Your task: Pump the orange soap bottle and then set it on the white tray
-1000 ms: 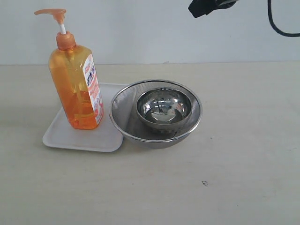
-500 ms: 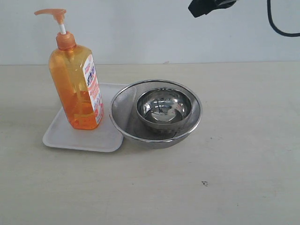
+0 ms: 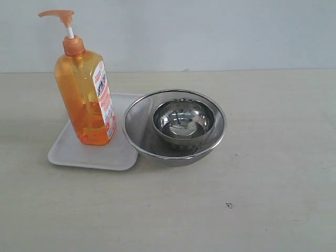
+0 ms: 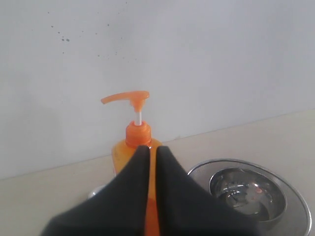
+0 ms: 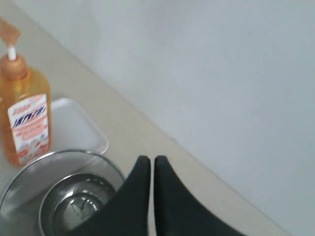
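Observation:
The orange soap bottle (image 3: 85, 97) stands upright on the white tray (image 3: 94, 150) at the left, its pump head (image 3: 59, 14) raised on the white stem. Neither gripper shows in the exterior view. In the left wrist view my left gripper (image 4: 152, 149) is shut and empty, held away from the orange soap bottle (image 4: 136, 140), which shows behind its black fingers. In the right wrist view my right gripper (image 5: 149, 160) is shut and empty, high above the table, with the orange soap bottle (image 5: 24, 115) and the white tray (image 5: 76, 125) far off.
A round steel mesh strainer (image 3: 137, 122) with a steel bowl (image 3: 184, 122) inside it sits against the tray's right side. A pale wall runs behind the table. Bare tabletop lies to the right and at the front.
The dark arm part and the black cable at the top right of the exterior view have gone out of the frame. The bottle, tray and strainer have not moved.

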Available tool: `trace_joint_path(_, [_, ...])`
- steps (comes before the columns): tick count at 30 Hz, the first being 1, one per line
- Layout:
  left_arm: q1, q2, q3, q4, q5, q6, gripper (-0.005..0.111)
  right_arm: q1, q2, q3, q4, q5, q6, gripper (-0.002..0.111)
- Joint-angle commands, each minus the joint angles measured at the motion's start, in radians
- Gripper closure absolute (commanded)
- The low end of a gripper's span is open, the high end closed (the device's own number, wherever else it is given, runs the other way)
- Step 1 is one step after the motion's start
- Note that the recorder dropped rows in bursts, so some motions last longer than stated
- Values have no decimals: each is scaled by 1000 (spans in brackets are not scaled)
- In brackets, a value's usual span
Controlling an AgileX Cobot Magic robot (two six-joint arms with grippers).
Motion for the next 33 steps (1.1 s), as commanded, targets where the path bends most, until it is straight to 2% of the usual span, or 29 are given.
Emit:
trace_joint_path(1, [1, -6, 4, 1, 1, -10, 102, -30, -233, 210, -53, -164, 108, 108])
trace_joint_path(7, [1, -6, 4, 1, 1, -10, 102, -196, -586, 711, -51, -401, 337, 108])
trace_joint_path(14, [1, -6, 4, 1, 1, -10, 102, -360, -820, 1080, -32, -515, 419, 108])
trace_joint_path(20, [1, -6, 4, 1, 1, -10, 102, -381, -997, 1292, -26, -598, 412, 108])
trace_joint_path(25, [1, -6, 4, 1, 1, -10, 102, -381, -1121, 1404, -26, -620, 408, 108])
trace_joint_path(28, [1, -6, 4, 1, 1, -10, 102, -381, -1200, 1417, -34, -613, 384, 108])
trace_joint_path(33, [1, -6, 4, 1, 1, -10, 102, -381, -1242, 1417, -52, -491, 296, 108])
